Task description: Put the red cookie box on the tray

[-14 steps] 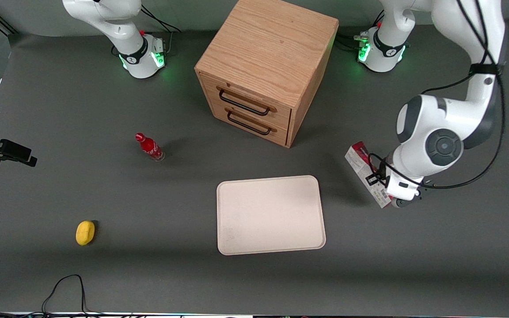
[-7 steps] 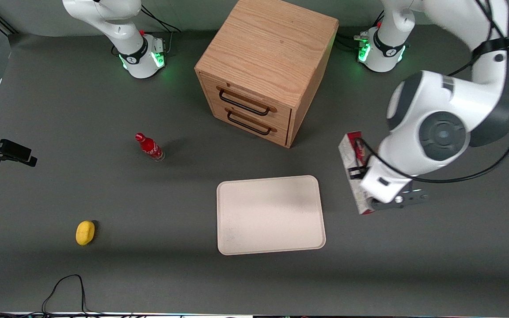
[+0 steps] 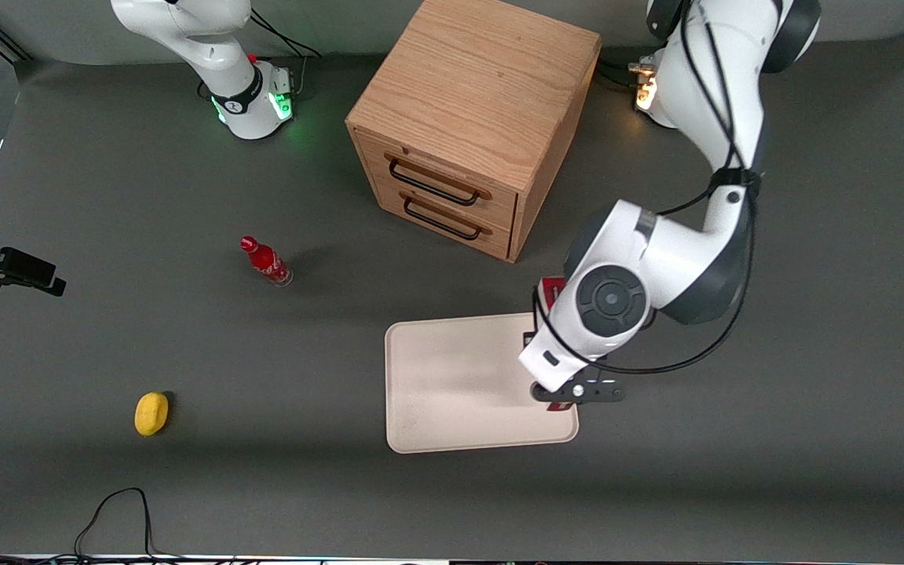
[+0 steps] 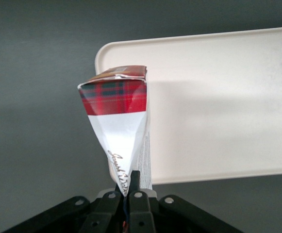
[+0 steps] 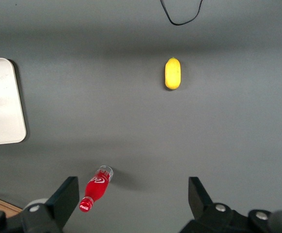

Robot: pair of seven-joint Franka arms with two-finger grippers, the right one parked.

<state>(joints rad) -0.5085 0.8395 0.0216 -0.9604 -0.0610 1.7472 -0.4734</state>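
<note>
My left gripper (image 4: 128, 187) is shut on the red cookie box (image 4: 116, 121), pinching it around the middle of its length. The carton is held lengthwise across the fingers with its red tartan end pointing toward the front side of the beige tray (image 4: 218, 107). It hovers above the tray's edge, at the tray end toward the working arm. In the front view the gripper (image 3: 566, 390) is over that same end of the tray (image 3: 452, 384). There the wrist hides most of the box (image 3: 552, 287); only small red bits show.
A wooden drawer cabinet (image 3: 472, 125) stands farther from the front camera than the tray. A small red bottle (image 3: 266, 261) and a yellow lemon-like object (image 3: 151, 413) lie toward the parked arm's end. A black cable (image 3: 114, 510) loops near the front edge.
The left arm has lifted the box off the table beside the tray and carried it toward the parked arm's end, to above the tray's edge.
</note>
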